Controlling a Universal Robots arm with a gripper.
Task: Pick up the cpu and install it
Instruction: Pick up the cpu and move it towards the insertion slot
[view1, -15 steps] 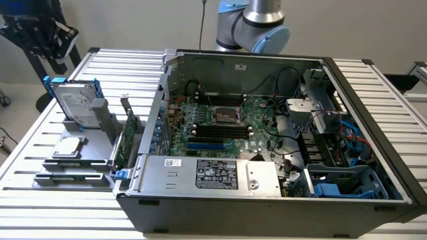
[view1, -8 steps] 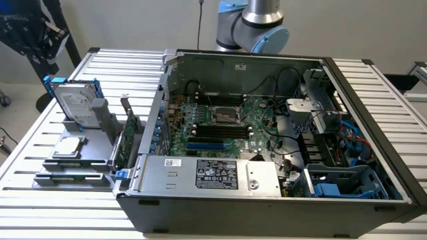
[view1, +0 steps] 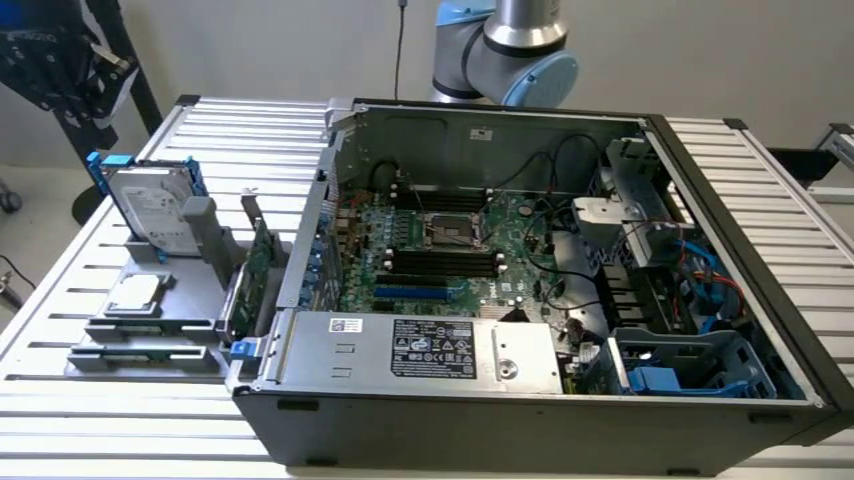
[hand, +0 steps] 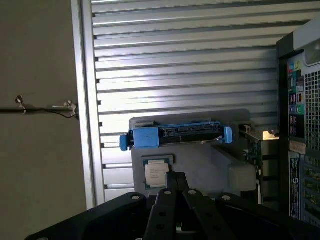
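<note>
Step in hand: approach for the pick, nothing grabbed yet. The gripper (hand: 175, 178) has its fingers pressed together and empty. In the wrist view the tip sits just over the edge of the cpu (hand: 156, 173). How high it hangs above the chip is hard to judge from that angle, but prob. well clear.

Landmark is the grey holder (view1: 200, 228) on the slatted table (view1: 240, 130):
- cpu (view1: 134, 293) lies flat in a shallow recess on the holder's low front step, metal top up.
- hard drive (view1: 147, 205) w/ blue rails stands on edge in the holder, behind the cpu.
- PC case (view1: 314, 405) is just beside the holder, on the exterior view's right. It is open, w/ the socket (view1: 451, 232) on the board inside, well apart from the holder. The socket centre looks dark and empty.

Install hasn't begun. My read is that the pick calls for the fingers spread first, then centred on the chip's two opposite edges. The descent should be straight, since the recess walls leave little side room. A light squeeze fits such a thin, flat part.
</note>
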